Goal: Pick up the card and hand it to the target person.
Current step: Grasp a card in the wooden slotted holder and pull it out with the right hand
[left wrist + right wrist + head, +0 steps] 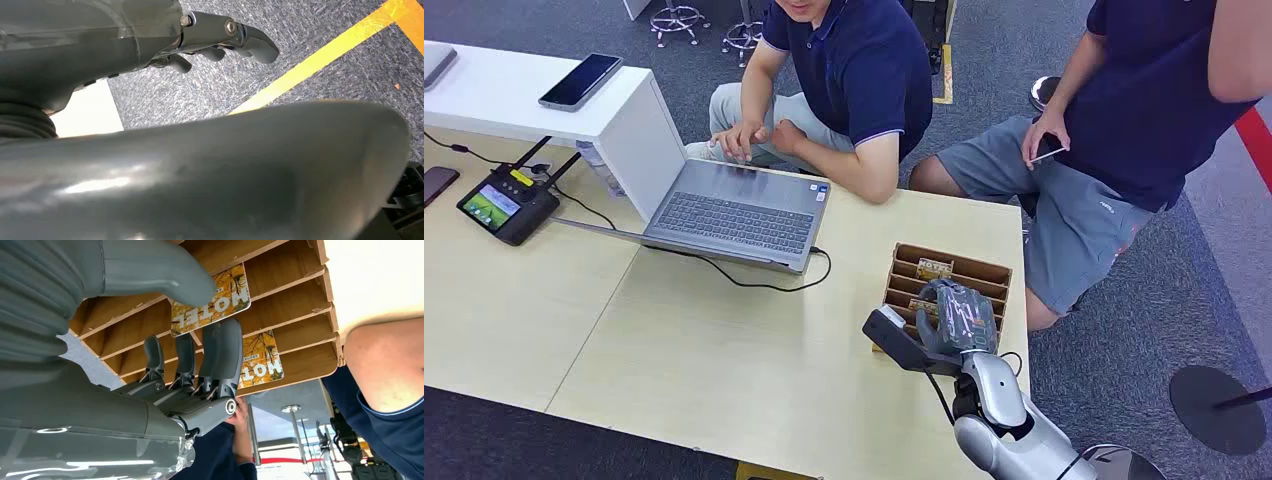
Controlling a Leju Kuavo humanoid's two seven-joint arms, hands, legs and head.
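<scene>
In the head view, the robot's right hand (954, 318) hovers over the brown slotted wooden card rack (994, 272) at the far right corner of the pale wooden table (724, 340). One yellow-printed hotel card (934, 268) shows in a far slot, just beyond the hand; a second card's edge peeks beside the fingers. Two people in navy shirts sit beyond the table, one behind the open grey laptop (734, 215), the other off the right edge.

The left wrist view looks down at grey carpet with yellow tape (320, 60); the left hand (225, 42) hangs low with its fingers loosely curled around nothing, so the right hand is by far the nearer to the cards.

In the right wrist view, two cards are visible. The nearer card (212, 300) lies between the thick grey thumb (165, 275) and the dark fingers (220, 355), long axis along its slot; whether they are clamped on it I cannot tell. The second card (260, 362) sits two slots further on, just past the fingertips.
</scene>
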